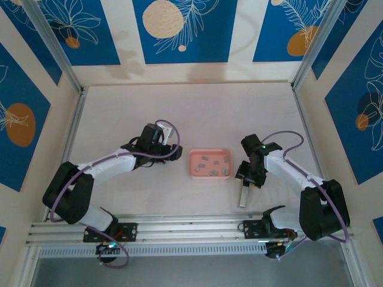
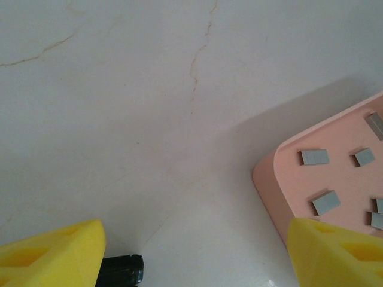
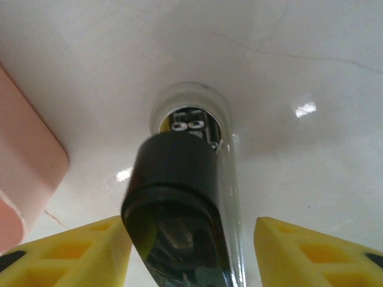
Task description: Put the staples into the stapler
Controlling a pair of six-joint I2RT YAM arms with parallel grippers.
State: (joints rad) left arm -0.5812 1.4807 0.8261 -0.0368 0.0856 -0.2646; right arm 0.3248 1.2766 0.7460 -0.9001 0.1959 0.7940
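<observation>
The stapler [image 1: 243, 196] lies on the table right of the pink tray [image 1: 192, 164], pointing toward the near edge. In the right wrist view its black end [image 3: 179, 191] stands between the yellow fingers of my right gripper [image 3: 191, 251]. The left finger [image 3: 78, 254] is against it, while a gap remains before the right finger, so the jaws are open around it. Several grey staples [image 1: 210, 164] lie loose in the tray, and the left wrist view shows the staples [image 2: 314, 157] too. My left gripper [image 1: 173, 149] hovers open just left of the tray, holding nothing.
The pink tray's corner [image 2: 269, 179] sits beside my left gripper's [image 2: 194, 257] right finger. The tray's edge [image 3: 24, 161] lies close to the left of the stapler. Aluminium rails border the table at the sides and near edge.
</observation>
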